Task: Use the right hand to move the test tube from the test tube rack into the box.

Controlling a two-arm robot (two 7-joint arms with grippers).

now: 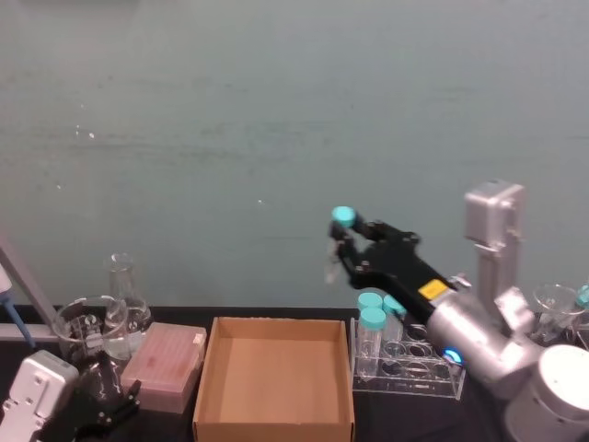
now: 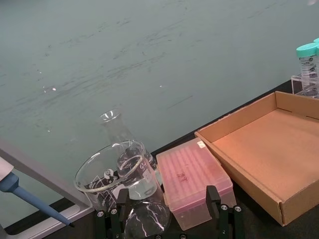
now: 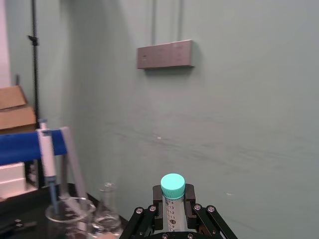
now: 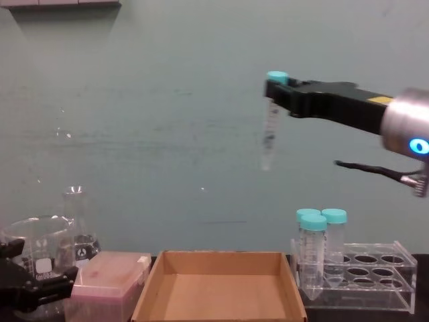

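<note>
Right hand is pinching the test tube high above the box; left gripper sits spread open by the beaker.

I record a pink translucent box, a glass beaker and conical flask just beside it, and a blue pipette nearby.

The black counter carries a shallow brown cardboard box at its middle, open side up. Just to the box's right stands the clear test tube rack. Just to its left lies a pink plastic box. Left of that, a glass beaker and a conical flask stand close together.
</note>
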